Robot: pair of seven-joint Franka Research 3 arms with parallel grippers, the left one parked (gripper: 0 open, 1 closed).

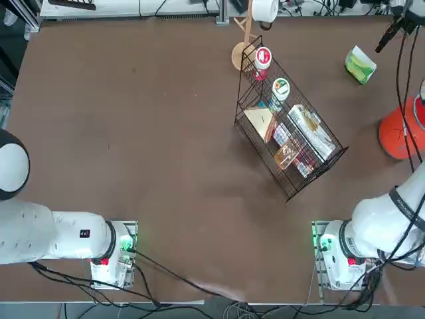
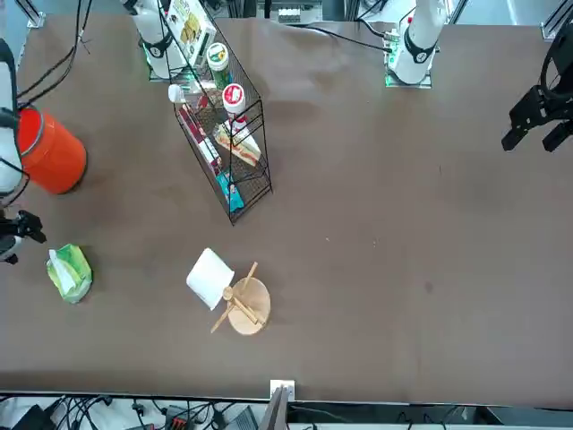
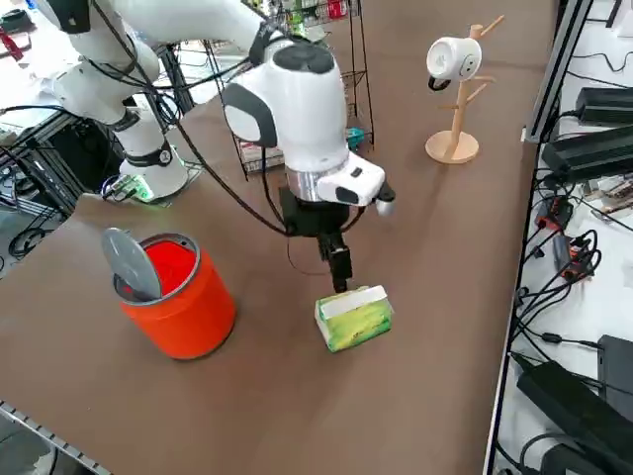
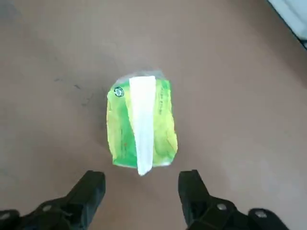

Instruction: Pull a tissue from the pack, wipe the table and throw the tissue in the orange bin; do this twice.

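Right wrist view: the right gripper [image 4: 141,189] hangs above the pack [image 4: 141,124] with its two black fingers [image 4: 88,191] spread wide, one to each side of the pack's near end. Nothing is held between them, and they do not touch the pack.

The pack is a small, soft, rectangular packet. Its wrapper is bright green, shading to yellow-green toward the long edges. A white strip of tissue [image 4: 142,122] runs lengthwise along the centre of its upper face and overhangs the end nearest the fingers. A small round dark mark sits at one corner of the upper face. The wrapper surface is slightly crinkled.

In the right side view, the pack [image 3: 353,317] lies flat on the dark-brown table [image 3: 425,327], directly beneath the right gripper [image 3: 340,269], which points downward. The orange bin [image 3: 178,297] stands upright near the pack, apart from it, with a grey lid tilted inside its rim.

In the top view, the pack [image 1: 360,65] rests near the table's far right corner. The orange bin [image 1: 400,133] stands closer to the robot than the pack, at the table's right edge. A black wire basket [image 1: 287,133] holding snack packets and a red-lidded and a green-lidded cup stands well apart from both, toward the table's centre.
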